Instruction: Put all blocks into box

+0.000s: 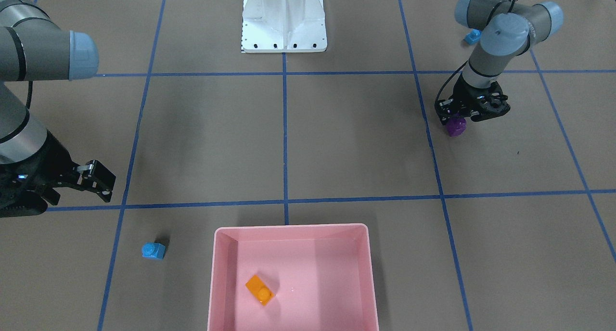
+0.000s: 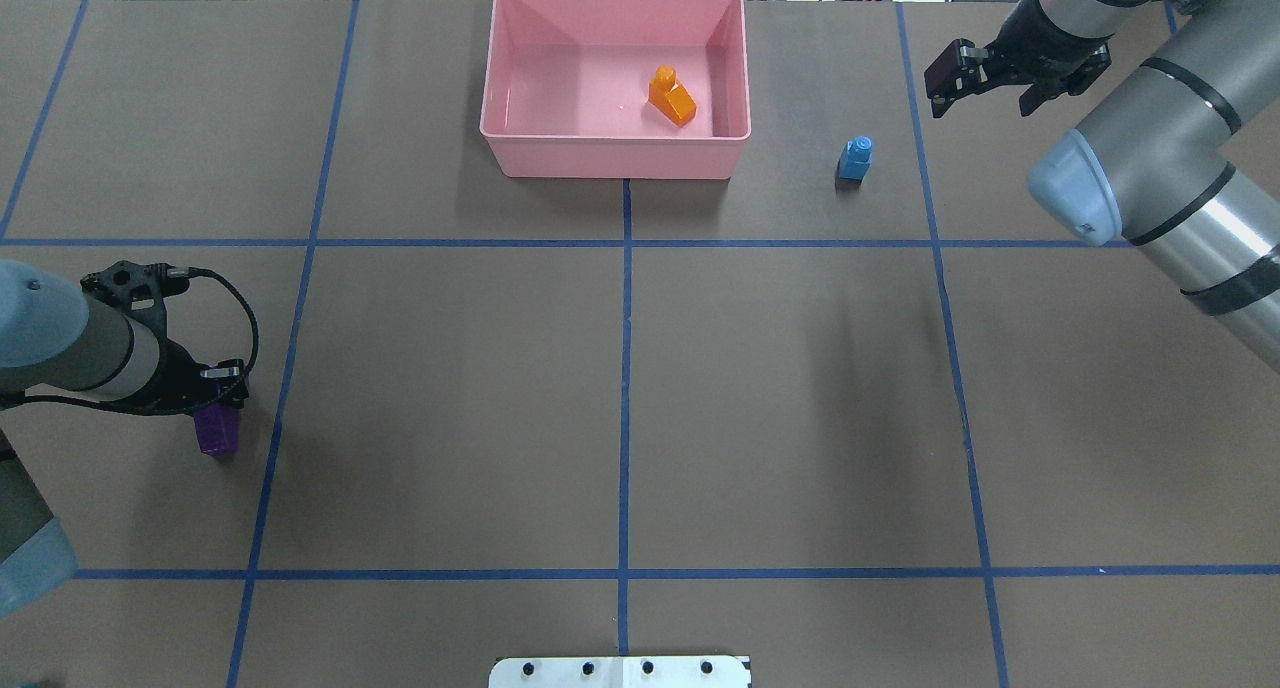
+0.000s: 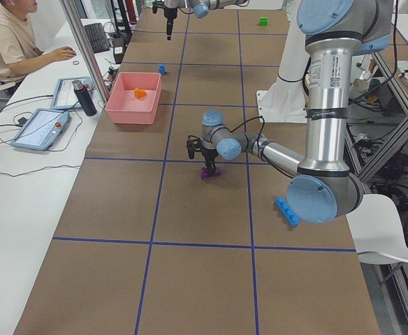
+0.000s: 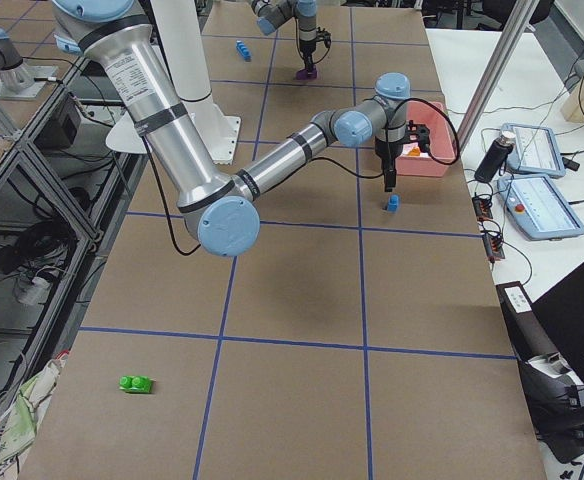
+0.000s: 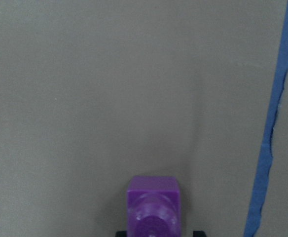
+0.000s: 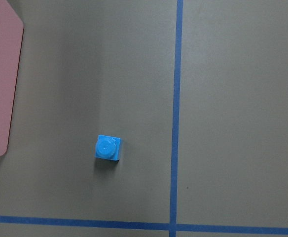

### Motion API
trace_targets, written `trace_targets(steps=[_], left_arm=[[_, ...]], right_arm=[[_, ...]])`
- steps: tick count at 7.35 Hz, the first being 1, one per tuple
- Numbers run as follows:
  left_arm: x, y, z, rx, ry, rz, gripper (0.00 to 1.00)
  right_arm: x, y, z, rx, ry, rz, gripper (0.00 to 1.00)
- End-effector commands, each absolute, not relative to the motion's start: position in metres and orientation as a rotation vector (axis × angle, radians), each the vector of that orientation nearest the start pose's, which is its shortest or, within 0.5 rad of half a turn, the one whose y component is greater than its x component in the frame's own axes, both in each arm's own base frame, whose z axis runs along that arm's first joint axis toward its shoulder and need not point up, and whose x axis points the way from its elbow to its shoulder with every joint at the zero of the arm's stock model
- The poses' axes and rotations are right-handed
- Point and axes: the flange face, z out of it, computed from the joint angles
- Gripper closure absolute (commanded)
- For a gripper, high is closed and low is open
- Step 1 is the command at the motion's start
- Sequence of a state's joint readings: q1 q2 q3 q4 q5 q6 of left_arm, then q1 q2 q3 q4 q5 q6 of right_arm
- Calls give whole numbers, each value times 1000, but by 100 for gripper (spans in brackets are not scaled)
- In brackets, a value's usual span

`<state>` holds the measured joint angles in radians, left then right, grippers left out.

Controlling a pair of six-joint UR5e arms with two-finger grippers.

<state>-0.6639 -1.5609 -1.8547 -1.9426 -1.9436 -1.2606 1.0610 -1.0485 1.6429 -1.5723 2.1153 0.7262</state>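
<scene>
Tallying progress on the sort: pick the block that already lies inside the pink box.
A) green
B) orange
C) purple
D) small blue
B: the orange block lies on the floor of the pink box, while the purple block and the small blue block are both outside it.

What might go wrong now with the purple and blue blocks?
The purple block sits low at the tips of the left gripper, far from the pink box; it may slip on the long carry. The small blue block lies off-centre in the right wrist view, so the open right gripper might miss or knock it.
</scene>
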Motion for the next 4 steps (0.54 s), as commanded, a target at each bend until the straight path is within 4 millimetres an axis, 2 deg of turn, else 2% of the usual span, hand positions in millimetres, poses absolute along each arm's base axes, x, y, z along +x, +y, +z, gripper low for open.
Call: trace_targets(steps=[1,2,3,4], left_arm=[[340,-388,498,-17,729,-205,100],[339,-388,492,4,739,-158,100],[340,-388,474,15,770,-140,100],[342,-402,440,54,802,-151,100]], right_arm=[[-258,-621,326,162,-763,43,0],[-260,-621,329,161,-761,42,0],[-261,-623,332,157,-758,40,0],[-262,-626,334,155,-754,41,0]])
